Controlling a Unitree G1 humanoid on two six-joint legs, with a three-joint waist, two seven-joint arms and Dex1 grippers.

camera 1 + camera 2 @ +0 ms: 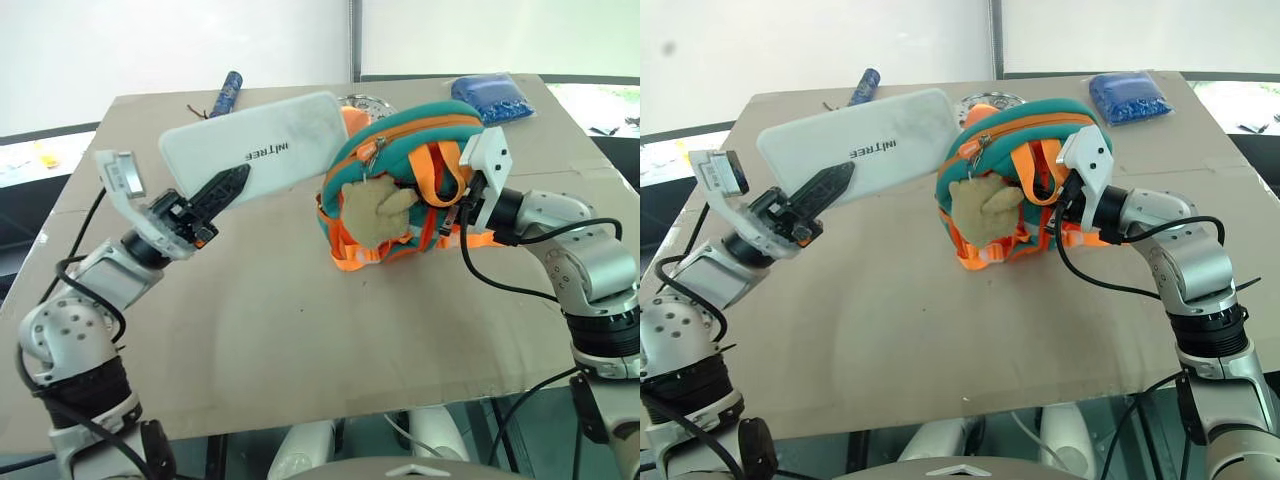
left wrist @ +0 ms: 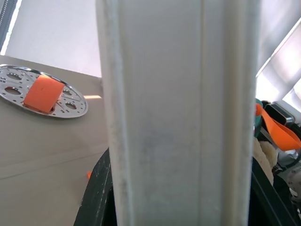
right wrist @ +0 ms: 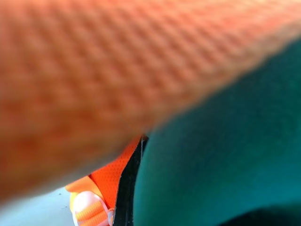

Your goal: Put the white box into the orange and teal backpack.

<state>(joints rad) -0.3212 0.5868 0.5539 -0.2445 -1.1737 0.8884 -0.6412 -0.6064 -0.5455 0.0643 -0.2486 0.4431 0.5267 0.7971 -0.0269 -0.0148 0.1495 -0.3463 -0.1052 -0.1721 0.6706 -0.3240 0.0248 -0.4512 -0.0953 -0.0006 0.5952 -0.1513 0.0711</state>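
Note:
The white box (image 1: 265,145), flat with dark lettering, hangs tilted above the table's back left. My left gripper (image 1: 225,190) is shut on its near edge, one black finger lying across its top. In the left wrist view the white box (image 2: 178,113) stands close up between the dark fingers (image 2: 94,197). The orange and teal backpack (image 1: 400,150) stands upright at the middle right with its beige plush toy (image 1: 375,212) facing me. The box's far end almost meets the backpack's top. My right gripper (image 1: 453,207) is shut on the backpack's orange strap (image 1: 445,170), with its fingertips buried among the straps.
A round silver plate (image 2: 44,92) lies behind the backpack with an orange block on it. A blue beaded pouch (image 1: 495,98) sits at the back right and a dark blue tube (image 1: 226,93) at the back left. Brown cardboard (image 1: 300,330) covers the table.

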